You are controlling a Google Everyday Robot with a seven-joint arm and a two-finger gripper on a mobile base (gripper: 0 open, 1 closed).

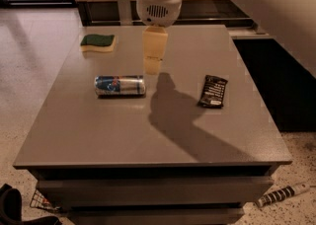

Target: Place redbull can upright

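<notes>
redbull can (120,85) is laid on its side, 9 o'clock of desk (148,140) centre. gripper (153,66) is held at its 1 o'clock; aperture cannot be told. Judged light, slick, dentable: to be gripped mid-body, gently.

I see my cream gripper (153,67) above the grey table (98,135), just behind the blue-and-silver can (120,85) with its red mark; green-on-yellow sponge (98,42); black wrapper (213,91) with white lettering.
</notes>
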